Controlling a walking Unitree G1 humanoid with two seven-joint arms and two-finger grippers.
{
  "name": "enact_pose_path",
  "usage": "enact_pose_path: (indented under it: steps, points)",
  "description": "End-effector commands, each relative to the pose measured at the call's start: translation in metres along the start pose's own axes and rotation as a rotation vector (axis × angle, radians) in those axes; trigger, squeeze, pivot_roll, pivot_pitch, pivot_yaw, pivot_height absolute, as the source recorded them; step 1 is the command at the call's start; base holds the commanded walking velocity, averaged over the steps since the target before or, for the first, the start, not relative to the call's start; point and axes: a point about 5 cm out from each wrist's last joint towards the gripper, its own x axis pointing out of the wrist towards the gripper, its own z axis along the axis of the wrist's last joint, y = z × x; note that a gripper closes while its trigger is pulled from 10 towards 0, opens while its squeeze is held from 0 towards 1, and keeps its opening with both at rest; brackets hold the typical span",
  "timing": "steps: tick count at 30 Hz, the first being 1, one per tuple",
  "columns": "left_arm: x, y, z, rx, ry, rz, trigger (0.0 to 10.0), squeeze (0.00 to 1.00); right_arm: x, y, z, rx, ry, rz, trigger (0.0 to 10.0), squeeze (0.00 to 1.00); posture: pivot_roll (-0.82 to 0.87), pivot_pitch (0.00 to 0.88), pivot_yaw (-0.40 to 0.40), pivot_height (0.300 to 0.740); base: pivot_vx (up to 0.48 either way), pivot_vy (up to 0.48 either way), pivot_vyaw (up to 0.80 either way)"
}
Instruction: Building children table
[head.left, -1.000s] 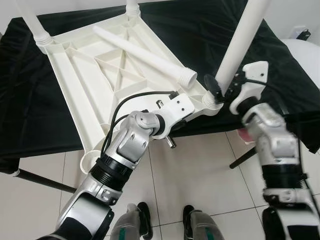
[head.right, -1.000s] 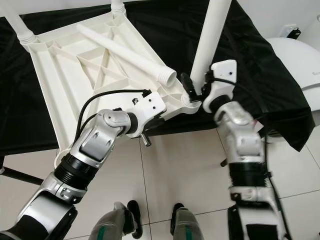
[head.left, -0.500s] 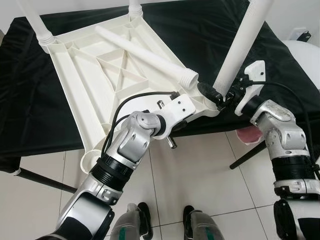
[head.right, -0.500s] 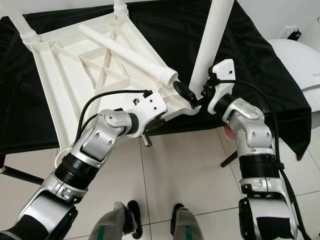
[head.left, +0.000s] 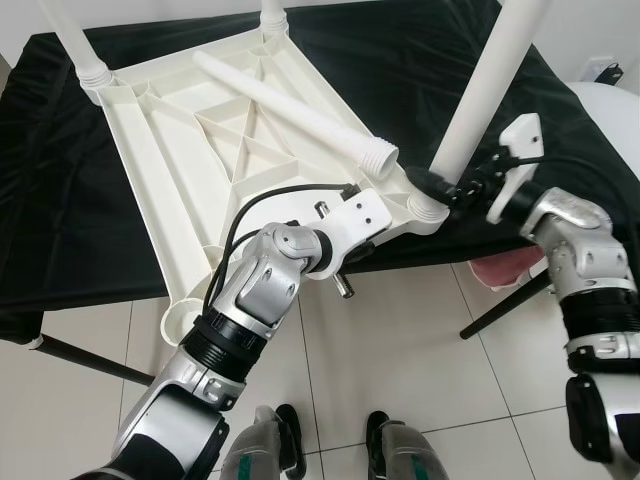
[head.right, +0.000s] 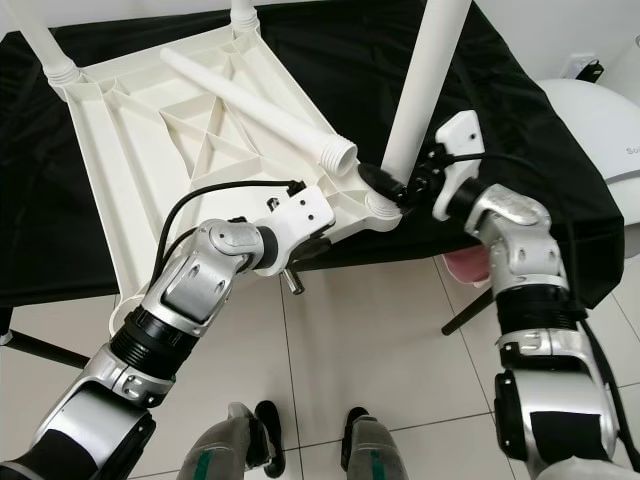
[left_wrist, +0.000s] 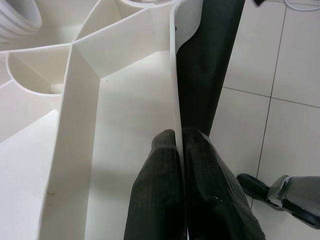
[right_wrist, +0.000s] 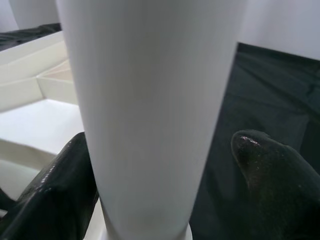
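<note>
- White plastic children's table top (head.left: 190, 170), upside down with ribbed underside showing, lying on a black cloth-covered work surface (head.left: 60, 220), near edge overhanging toward the robot.
- Nearest: grey tiled floor (head.left: 400, 340) and the robot's own two feet (head.left: 330, 450).
- Left gripper (left_wrist: 181, 150) pinched shut on the thin white rim of the table top at its near edge, one black finger (left_wrist: 160, 180) on each side of the rim.
- Right gripper (right_wrist: 165, 165) at the near right corner, black fingers (right_wrist: 265, 170) spread apart on either side of an upright white round table leg (head.left: 490, 90); one finger (right_wrist: 50, 190) touching the leg, the other standing clear of it.
- Upright leg seated in the corner socket (head.left: 430, 205) of the table top.
- Loose white round table leg with a threaded end (head.left: 300, 115), lying diagonally across the underside ribs.
- Farther back: two more white legs (head.left: 75, 45) standing in the far corners.
- Far right: part of a rounded white object (head.right: 590, 110) beside the black cloth.
</note>
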Motion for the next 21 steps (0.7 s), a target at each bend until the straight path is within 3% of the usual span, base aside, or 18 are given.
enact_pose_path:
  steps: [1, 8, 9, 10, 11, 12, 13, 14, 18, 19, 21]
  points:
    - [-0.0040, 0.0092, 0.0038, 0.025, -0.003, 0.116, 10.0, 0.00, -0.0013, -0.0017, -0.0038, -0.012, 0.018, 0.017, 10.0, 0.00, -0.15, 0.195, 0.045, 0.740, 0.000, 0.000, 0.00]
    - [-0.0041, 0.0087, 0.0038, 0.026, -0.003, 0.113, 10.0, 0.00, -0.0024, -0.0050, -0.0054, -0.014, 0.021, 0.024, 10.0, 0.00, -0.15, 0.198, 0.049, 0.740, 0.000, 0.000, 0.00]
    - [-0.0041, 0.0085, 0.0038, 0.027, -0.002, 0.111, 10.0, 0.00, -0.0027, -0.0061, -0.0058, -0.014, 0.022, 0.030, 9.2, 0.00, -0.15, 0.201, 0.050, 0.740, 0.000, 0.000, 0.00]
    - [-0.0041, 0.0085, 0.0038, 0.027, -0.002, 0.111, 10.0, 0.00, -0.0027, -0.0061, -0.0058, -0.014, 0.022, 0.030, 9.2, 0.00, -0.15, 0.201, 0.050, 0.740, 0.000, 0.000, 0.00]
    - [-0.0041, 0.0082, 0.0038, 0.028, -0.002, 0.109, 10.0, 0.00, -0.0024, -0.0069, -0.0059, -0.011, 0.019, 0.042, 6.5, 0.00, -0.15, 0.202, 0.052, 0.740, 0.000, 0.000, 0.00]
    - [-0.0041, 0.0082, 0.0038, 0.028, -0.002, 0.109, 10.0, 0.00, -0.0024, -0.0069, -0.0059, -0.011, 0.019, 0.042, 6.5, 0.00, -0.15, 0.202, 0.052, 0.740, 0.000, 0.000, 0.00]
    - [-0.0041, 0.0079, 0.0038, 0.028, -0.001, 0.108, 10.0, 0.00, -0.0015, -0.0071, -0.0057, -0.013, 0.015, 0.054, 8.3, 0.00, -0.15, 0.202, 0.053, 0.740, 0.000, 0.000, 0.00]
    - [-0.0042, 0.0077, 0.0038, 0.028, -0.001, 0.107, 10.0, 0.00, -0.0004, -0.0071, -0.0054, -0.012, 0.009, 0.067, 6.2, 0.00, -0.15, 0.204, 0.053, 0.740, 0.000, 0.000, 0.00]
    - [-0.0041, 0.0075, 0.0037, 0.029, 0.000, 0.105, 10.0, 0.00, 0.0015, -0.0075, -0.0046, -0.013, 0.001, 0.076, 6.3, 0.00, -0.15, 0.204, 0.053, 0.740, 0.000, 0.000, 0.00]
    - [-0.0042, 0.0074, 0.0038, 0.028, -0.001, 0.105, 10.0, 0.00, 0.0024, -0.0065, -0.0048, 0.001, -0.009, 0.098, 2.9, 0.00, -0.15, 0.205, 0.053, 0.740, 0.000, 0.000, 0.00]
    - [-0.0042, 0.0072, 0.0038, 0.027, -0.001, 0.105, 10.0, 0.00, 0.0027, -0.0060, -0.0049, 0.004, -0.012, 0.106, 2.9, 0.00, -0.15, 0.205, 0.053, 0.740, 0.000, 0.000, 0.00]
